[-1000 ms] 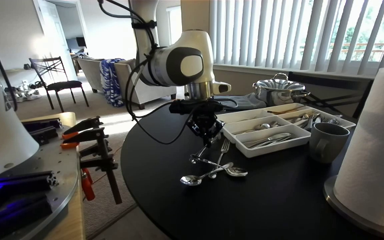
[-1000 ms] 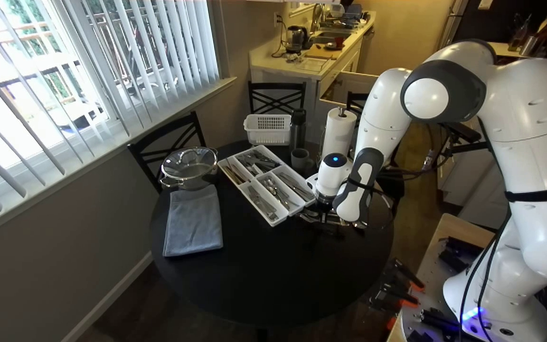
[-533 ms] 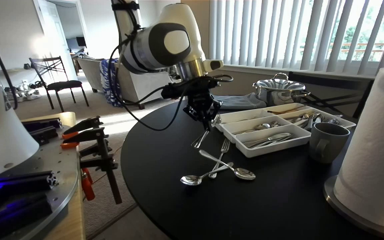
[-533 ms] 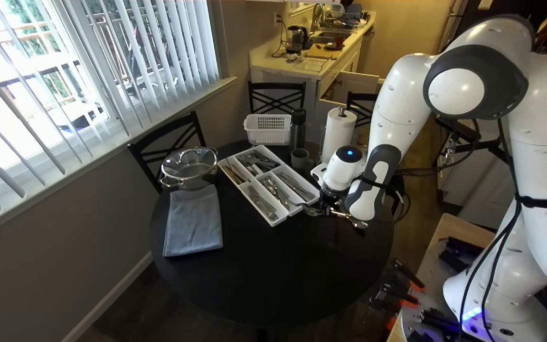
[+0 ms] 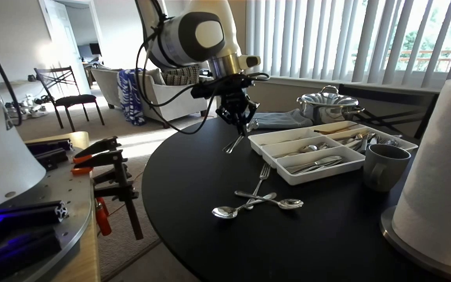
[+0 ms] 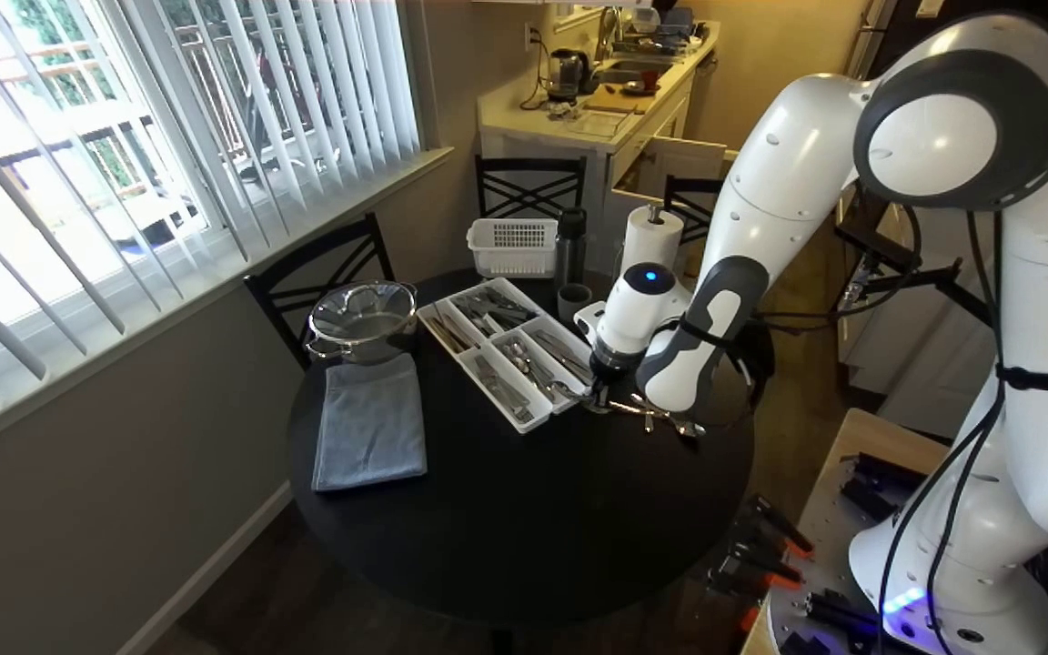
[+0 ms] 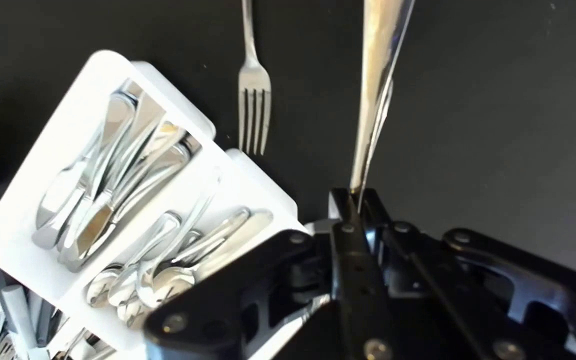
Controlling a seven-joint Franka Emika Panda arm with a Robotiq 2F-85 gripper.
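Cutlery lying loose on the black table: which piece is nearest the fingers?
The fork, its tines beside the white tray; the two loose spoons, crossing its handle, lie farther from the fingers, which hold other cutlery.

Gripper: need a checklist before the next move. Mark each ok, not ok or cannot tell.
1. Gripper shut on held cutlery: ok.
2. Held cutlery off the table: ok, no contact visible.
3. Only one piece held: cannot tell; edges overlap in the wrist view.
4. Gripper clearance from the tray: cannot tell; they overlap in the wrist view.
5. Table free of loose cutlery: not ok; one spoon, another spoon and a fork lie crossed.
6. Mug upright: ok.
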